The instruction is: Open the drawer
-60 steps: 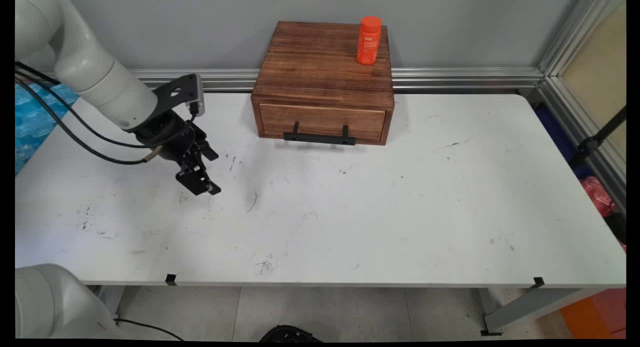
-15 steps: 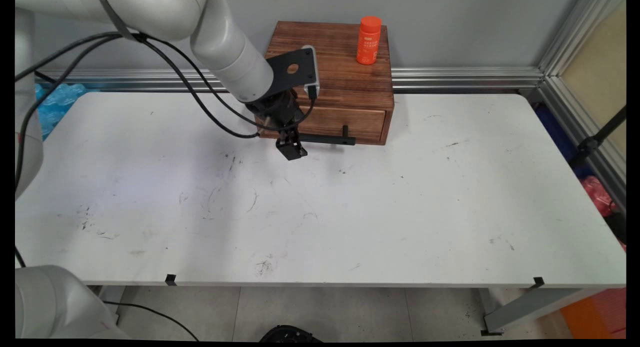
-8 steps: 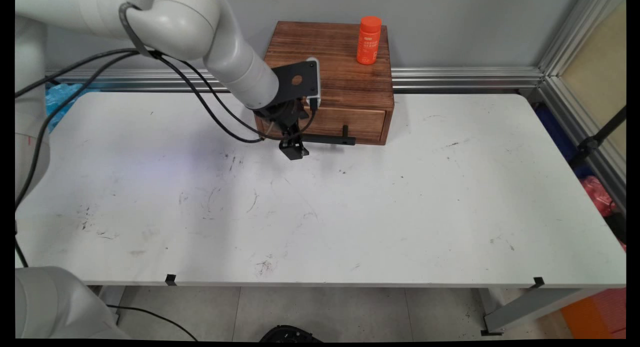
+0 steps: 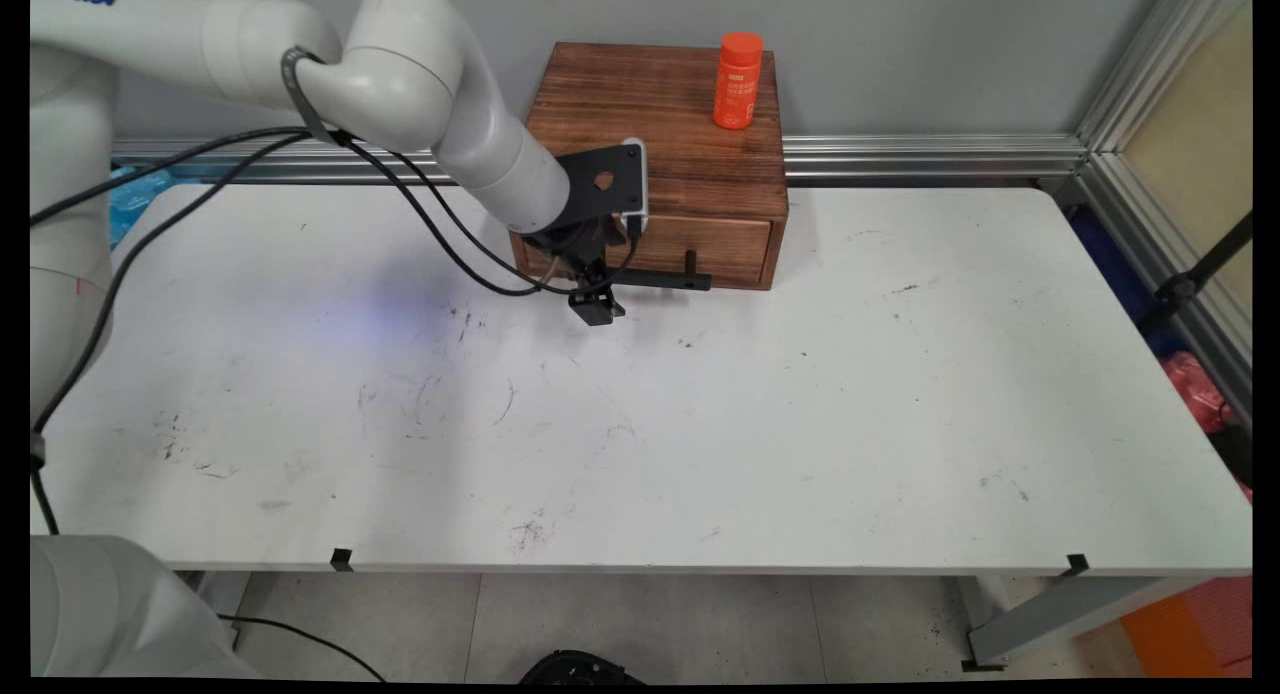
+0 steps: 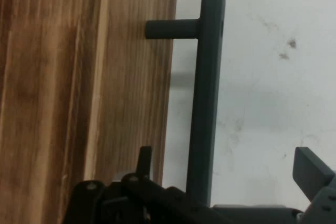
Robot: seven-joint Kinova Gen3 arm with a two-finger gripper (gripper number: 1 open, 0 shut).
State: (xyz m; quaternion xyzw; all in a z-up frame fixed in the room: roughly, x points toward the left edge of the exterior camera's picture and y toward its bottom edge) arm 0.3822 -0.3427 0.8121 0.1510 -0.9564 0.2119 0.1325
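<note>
Across the table (image 4: 800, 424), the arm has swung from the left side to the wooden box (image 4: 650, 124). The gripper (image 4: 596, 310) now straddles the drawer handle (image 5: 205, 103), fingers open and gripping nothing. The orange bottle (image 4: 739, 79) stays on top.

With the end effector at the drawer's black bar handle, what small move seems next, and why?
Probably closing the fingers: the open end effector straddles the black bar handle of the wooden drawer box, one finger behind the bar, the other outside it.
</note>
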